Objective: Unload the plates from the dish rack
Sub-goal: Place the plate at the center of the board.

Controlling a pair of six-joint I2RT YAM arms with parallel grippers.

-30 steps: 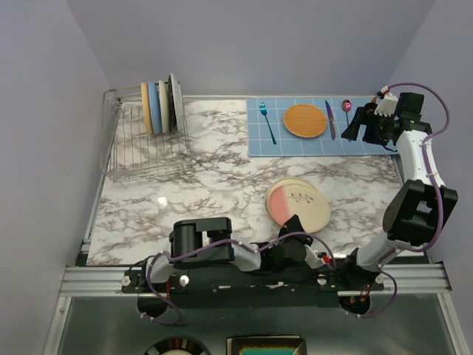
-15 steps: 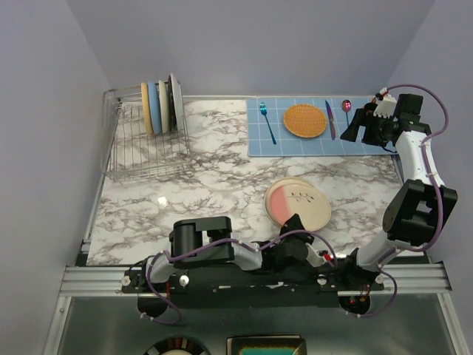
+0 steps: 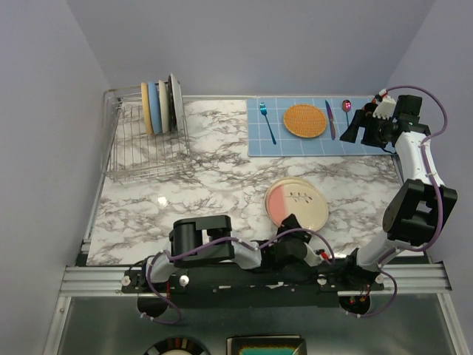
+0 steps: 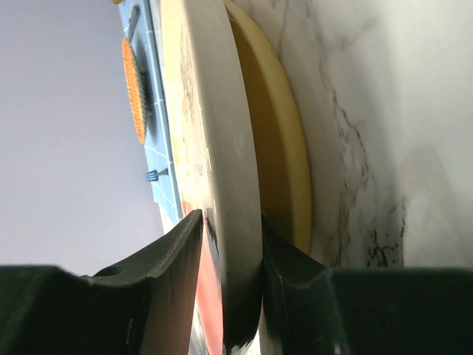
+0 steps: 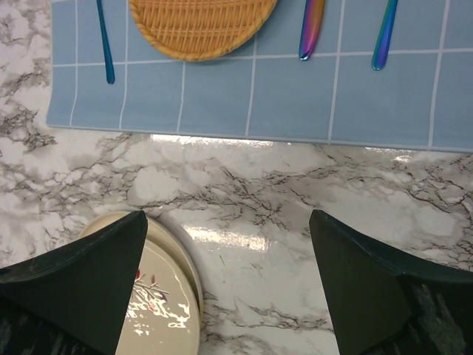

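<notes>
Marble table bears plate, rim hidden behind left gripper.

Pale lilac walls enclose a glossy white marble-patterned table.

Top external: fixed, high over near edge, looks down on whole table; left wrist: low, edge-on, very close to pink-and-cream plate; right wrist: slanting down, mid height; all share plate, blue mat, woven disc.
</notes>
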